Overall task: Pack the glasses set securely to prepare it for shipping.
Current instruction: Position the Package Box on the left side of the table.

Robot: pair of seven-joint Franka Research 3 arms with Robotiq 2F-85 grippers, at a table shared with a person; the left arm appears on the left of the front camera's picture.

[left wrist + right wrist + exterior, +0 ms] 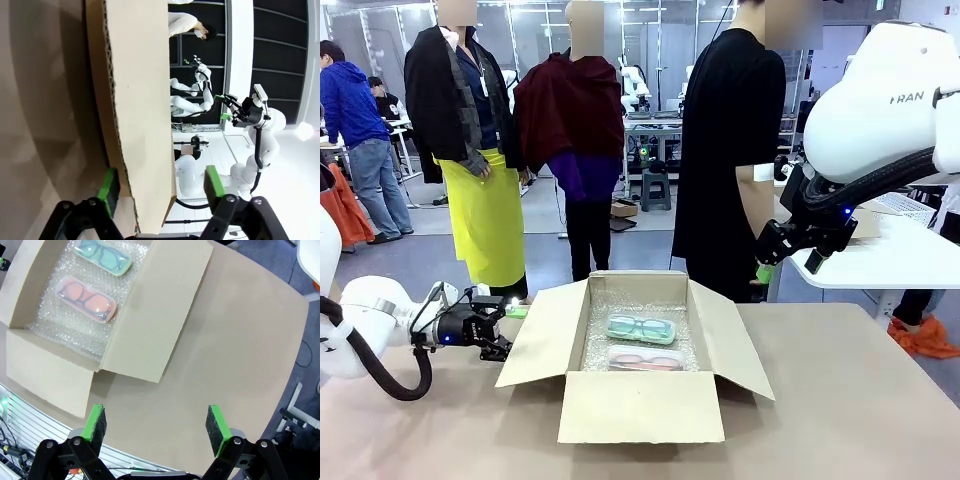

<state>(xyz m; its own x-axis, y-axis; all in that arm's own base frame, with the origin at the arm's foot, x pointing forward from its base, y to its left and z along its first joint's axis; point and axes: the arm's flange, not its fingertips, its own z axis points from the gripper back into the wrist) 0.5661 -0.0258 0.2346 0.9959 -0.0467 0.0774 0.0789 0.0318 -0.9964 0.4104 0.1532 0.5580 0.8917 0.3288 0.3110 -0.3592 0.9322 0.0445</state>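
Observation:
An open cardboard box (640, 408) stands mid-table, lined with bubble wrap (638, 303). Inside lie the glasses set's two clear cases, the mint-green one (641, 328) (102, 256) farther back and the pinkish-red one (645, 358) (86, 297) nearer me. My left gripper (508, 330) (160, 185) is low at the box's left flap (545, 335) (140, 100). Its jaws stand apart with the flap's edge between them. One green pad (108, 185) is against the cardboard, the other is clear of it. My right gripper (790, 265) (156, 422) hangs open high above the table, right of the box, holding nothing.
All the box's flaps are folded outward; the right flap (740, 335) (160, 305) slopes toward bare brown table (860, 400). A person in black (730, 150) stands at the far edge behind the box. A white table (880, 255) stands at the back right.

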